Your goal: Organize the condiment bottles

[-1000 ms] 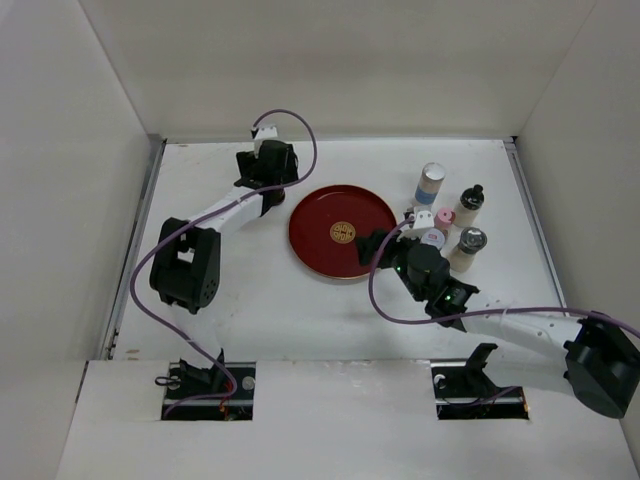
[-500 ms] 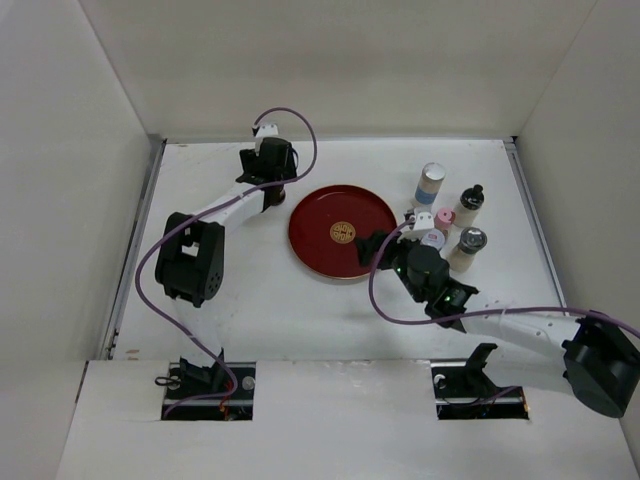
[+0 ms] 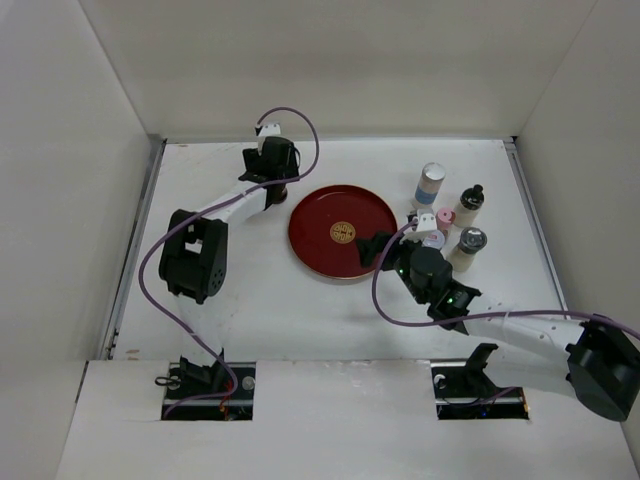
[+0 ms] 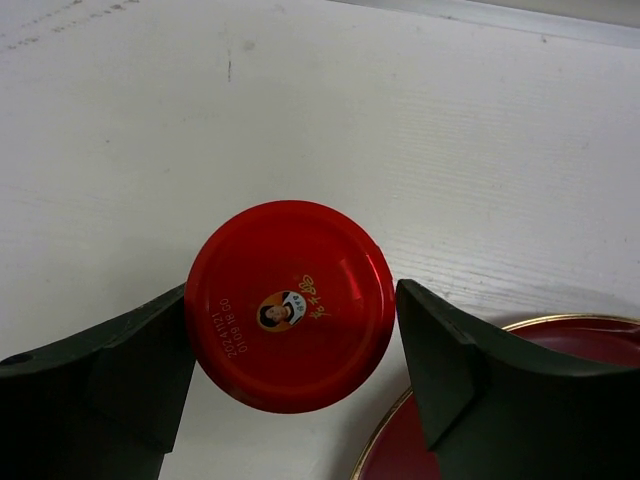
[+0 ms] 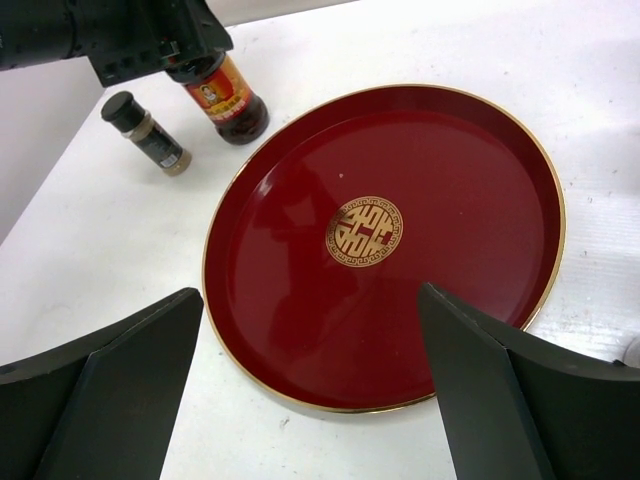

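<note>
White walls box in the pale table (image 3: 230,300), and the red-capped dark jar (image 4: 290,305) stands upright on it, just beside the far-left rim of the red tray (image 5: 500,150). It looks like glass filled with dark sauce, so probably rigid, weighty for its size, smooth-sided and breakable if tipped. The broad lid likely gives the surest hold, taken square across its sides and kept vertical. The left pincer (image 4: 295,345) straddles that lid, one finger close on each side; whether it presses cannot be told. A thin black-capped shaker (image 5: 145,132) stands near the jar, apart from it. The right pincer (image 5: 310,400) hangs spread wide and empty at the tray's right edge. Right of the tray cluster a blue-labelled bottle (image 3: 430,185), a cream-bodied bottle (image 3: 468,205), a pink-capped jar (image 3: 444,217) and a silver-capped shaker (image 3: 470,242).
</note>
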